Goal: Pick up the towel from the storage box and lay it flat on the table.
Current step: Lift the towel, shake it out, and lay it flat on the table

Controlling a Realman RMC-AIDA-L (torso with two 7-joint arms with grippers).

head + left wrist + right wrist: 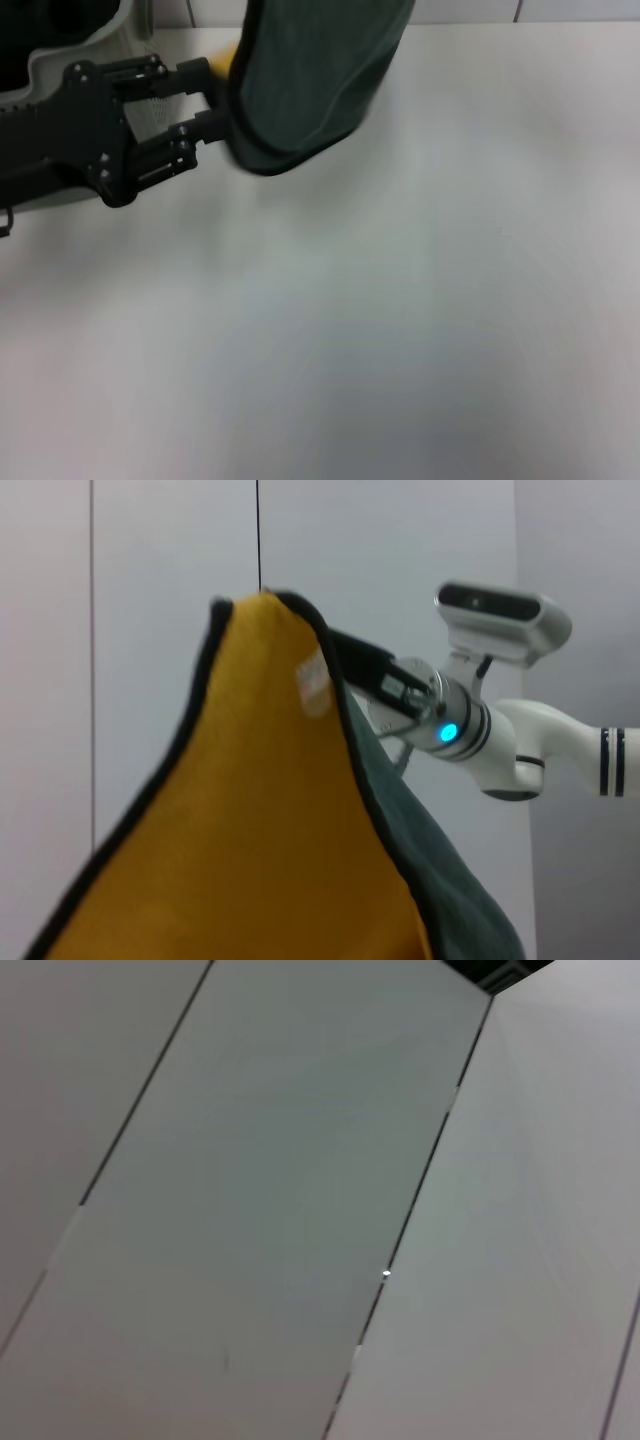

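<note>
The towel hangs in folds over the far part of the white table, its top out of the head view. It is dark green on one side and yellow on the other, which takes up the lower middle of the left wrist view. My right gripper is shut on the towel's top corner and holds it up. My left gripper is at the towel's left edge, fingers apart, their tips touching or just behind the cloth. The storage box stands at the far left behind my left arm.
A pale panelled wall runs behind the table's far edge. The right wrist view shows only wall panels. White tabletop stretches in front of and to the right of the towel.
</note>
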